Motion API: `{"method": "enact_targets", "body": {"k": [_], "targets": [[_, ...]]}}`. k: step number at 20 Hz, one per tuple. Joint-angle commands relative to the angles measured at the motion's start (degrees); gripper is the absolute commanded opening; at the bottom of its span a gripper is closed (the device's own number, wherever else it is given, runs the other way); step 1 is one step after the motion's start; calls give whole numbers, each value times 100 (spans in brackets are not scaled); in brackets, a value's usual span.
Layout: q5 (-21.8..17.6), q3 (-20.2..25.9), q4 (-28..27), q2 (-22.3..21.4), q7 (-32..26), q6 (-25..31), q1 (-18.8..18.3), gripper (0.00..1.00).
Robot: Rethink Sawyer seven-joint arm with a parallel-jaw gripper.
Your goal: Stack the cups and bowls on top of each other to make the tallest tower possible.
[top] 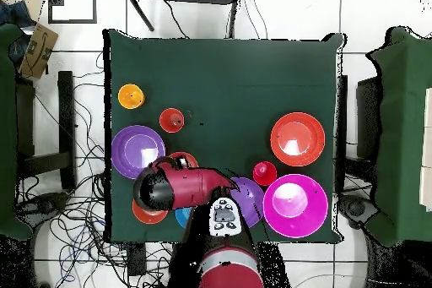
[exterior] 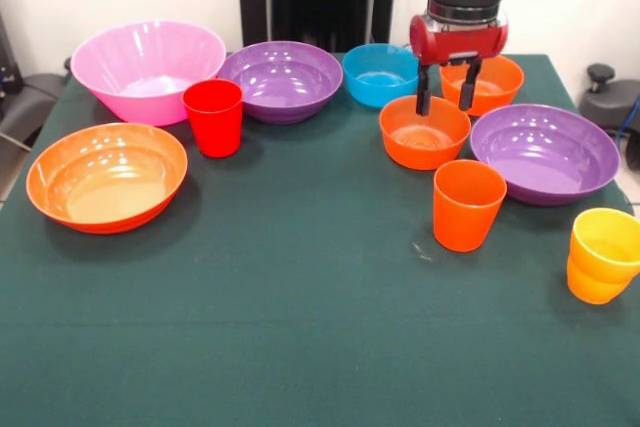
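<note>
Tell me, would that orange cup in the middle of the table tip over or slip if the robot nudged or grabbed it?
The orange cup stands upright on its narrower base, taller than the bowls, so a push near the rim would probably tip it. Its glossy plastic wall looks stiff, light and likely slippery to pinch. On its side, the tapered shape would probably roll in a curve.

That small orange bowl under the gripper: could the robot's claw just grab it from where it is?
Probably yes. The gripper hangs open right above the small orange bowl, one finger over its far rim, nothing in between.
</note>
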Motion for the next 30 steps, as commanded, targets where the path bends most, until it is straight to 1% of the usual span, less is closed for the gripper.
{"method": "enact_targets", "body": {"k": [1, 5, 11, 19, 26, 30], "targets": [[-174, 350, 325, -268, 587, 506, 152, 100], [-148, 249, 314, -295, 627, 531, 249, 100], [-188, 225, 366, -213, 681, 318, 313, 100], [-367, -72, 331, 31, 745, -212, 535, 100], [-542, -270, 352, 173, 748, -595, 583, 100], [-555, -310, 300, 322, 846, -898, 641, 100]]}}
